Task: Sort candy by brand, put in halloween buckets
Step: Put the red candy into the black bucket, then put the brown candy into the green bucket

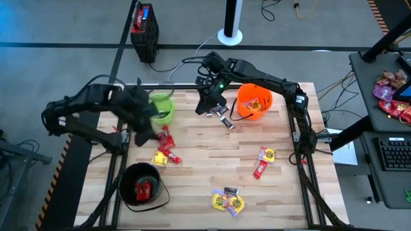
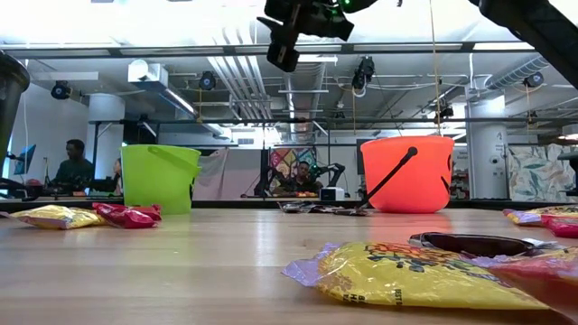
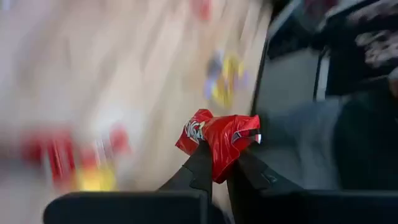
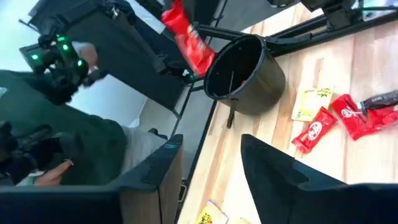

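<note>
Sorting is partly done, I think. Orange bucket [image 1: 255,102] already holds several candies, black bucket [image 1: 141,185] holds two red pieces, and green bucket [image 1: 161,108] has a dark candy inside.

Left tool [image 3: 214,163] is pressed together on a red candy [image 3: 219,140], above the desk [image 1: 199,160] between the green and black buckets.

Right tool [image 1: 210,106] hangs between the green and orange buckets with its fingers spread and nothing in them; a dark candy [image 1: 225,119] lies just below it on the desk.

Much candy is left: red and yellow pieces [image 1: 166,151] near the left arm, a pair [image 1: 264,160] at the right, a yellow heap [image 1: 228,200] at the front edge.
</note>
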Tool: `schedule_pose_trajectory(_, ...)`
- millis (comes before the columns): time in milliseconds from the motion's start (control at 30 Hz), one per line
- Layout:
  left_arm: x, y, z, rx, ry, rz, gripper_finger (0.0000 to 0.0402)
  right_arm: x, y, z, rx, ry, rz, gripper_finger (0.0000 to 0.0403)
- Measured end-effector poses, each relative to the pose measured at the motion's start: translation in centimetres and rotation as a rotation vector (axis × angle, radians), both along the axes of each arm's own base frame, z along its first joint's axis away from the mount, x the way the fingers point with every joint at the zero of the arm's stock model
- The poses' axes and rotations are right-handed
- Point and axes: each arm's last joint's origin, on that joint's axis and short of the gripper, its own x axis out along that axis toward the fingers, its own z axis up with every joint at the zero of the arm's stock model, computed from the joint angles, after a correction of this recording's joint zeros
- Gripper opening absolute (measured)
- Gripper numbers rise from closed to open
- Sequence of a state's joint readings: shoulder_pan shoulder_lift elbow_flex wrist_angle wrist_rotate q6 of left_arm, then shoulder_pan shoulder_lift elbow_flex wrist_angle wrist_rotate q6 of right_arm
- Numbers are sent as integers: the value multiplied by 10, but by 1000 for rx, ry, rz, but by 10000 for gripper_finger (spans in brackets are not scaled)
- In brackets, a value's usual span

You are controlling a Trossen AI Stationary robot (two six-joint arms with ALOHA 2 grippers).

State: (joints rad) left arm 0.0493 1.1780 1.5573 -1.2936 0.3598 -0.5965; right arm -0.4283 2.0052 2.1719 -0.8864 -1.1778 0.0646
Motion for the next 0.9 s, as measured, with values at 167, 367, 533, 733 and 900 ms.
schedule_pose_trajectory(167, -14, -40, -5, -168, 347, 58, 6, -2, -1, -5, -40, 30, -24, 163)
schedule_pose_trajectory(367, -8, -97, -30, -110, 529, -67, 18, -10, -4, -21, -196, 174, -107, 160)
schedule_pose_trajectory(533, 0, -113, -65, 26, 678, -8, 37, -11, -8, -26, -203, 189, -118, 161)
schedule_pose_trajectory(733, 4, -118, -91, 24, 795, -39, 71, -13, -10, -27, -181, 216, -140, 168)
schedule_pose_trajectory(900, 2, -117, -94, 18, 808, -51, 103, -14, -11, -29, -187, 277, -182, 166)
